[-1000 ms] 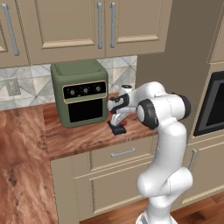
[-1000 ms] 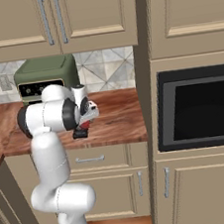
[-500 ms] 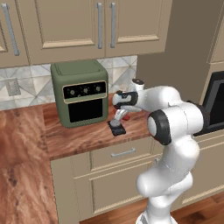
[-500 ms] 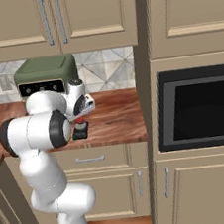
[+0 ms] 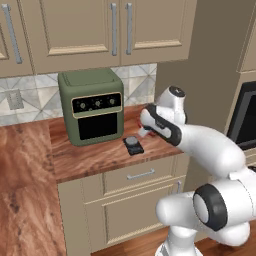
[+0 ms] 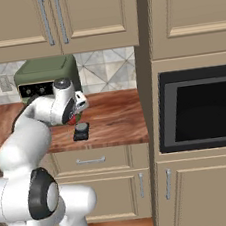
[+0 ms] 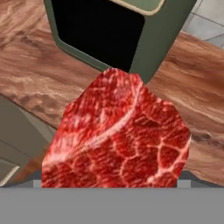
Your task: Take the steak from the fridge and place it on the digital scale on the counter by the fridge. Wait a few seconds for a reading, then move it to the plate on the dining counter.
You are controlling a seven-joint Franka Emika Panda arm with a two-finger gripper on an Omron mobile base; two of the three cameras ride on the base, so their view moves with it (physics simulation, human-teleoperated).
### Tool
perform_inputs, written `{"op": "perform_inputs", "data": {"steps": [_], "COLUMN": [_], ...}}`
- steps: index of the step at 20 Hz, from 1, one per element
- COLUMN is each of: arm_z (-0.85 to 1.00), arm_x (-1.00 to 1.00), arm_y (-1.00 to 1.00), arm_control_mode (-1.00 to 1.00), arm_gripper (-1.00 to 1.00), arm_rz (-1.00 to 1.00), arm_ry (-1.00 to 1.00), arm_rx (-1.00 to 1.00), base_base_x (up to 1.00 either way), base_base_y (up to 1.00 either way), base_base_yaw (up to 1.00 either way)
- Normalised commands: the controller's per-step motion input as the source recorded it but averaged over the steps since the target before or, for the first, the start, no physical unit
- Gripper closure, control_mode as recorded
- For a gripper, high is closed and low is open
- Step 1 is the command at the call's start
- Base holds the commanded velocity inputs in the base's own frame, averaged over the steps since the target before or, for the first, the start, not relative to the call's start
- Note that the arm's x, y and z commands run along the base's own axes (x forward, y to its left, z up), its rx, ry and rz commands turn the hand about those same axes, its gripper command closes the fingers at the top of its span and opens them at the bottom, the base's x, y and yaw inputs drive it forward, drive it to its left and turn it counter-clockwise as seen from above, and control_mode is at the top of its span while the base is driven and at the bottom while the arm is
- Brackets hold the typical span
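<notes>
From the left base camera, the white arm reaches left over the wood-grain counter (image 5: 90, 155), its gripper (image 5: 145, 131) low near the counter, just right of the digital scale (image 5: 133, 145) — a small black square with a greyish round top lying in front of the green toaster oven (image 5: 93, 106). A sliver of red, the steak (image 5: 146, 132), peeks out at the gripper's tip; the fingers themselves are hidden behind the hand. From the right base camera, the gripper (image 6: 74, 118) sits just above and left of the digital scale (image 6: 81, 132), with the steak (image 6: 74, 118) a red patch at its end, apart from the scale's top. From the hand camera, the steak (image 7: 118, 135) hangs close before the lens — marbled red, covering the fingertips — so it appears clamped between them, though the jaws' spacing cannot be seen. Behind it stand the toaster oven's dark window (image 7: 98, 30) and the counter (image 7: 35, 74).
</notes>
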Motion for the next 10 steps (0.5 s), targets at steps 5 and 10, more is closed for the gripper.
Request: {"op": "perform_inputs", "data": {"steps": [5,10], "arm_z": [0.51,0.06], "arm_x": [-0.95,-0.60], "arm_y": [-0.11,-0.18], "arm_control_mode": [-1.00,-1.00], "arm_gripper": [1.00,1.00], "arm_rz": [-0.18,-0.13], "arm_ry": [0.04,0.06], "arm_rx": [0.05,0.02], "base_base_x": [0.00,0.00], "base_base_y": [0.00,0.00], "base_base_yaw": [0.00,0.00]}}
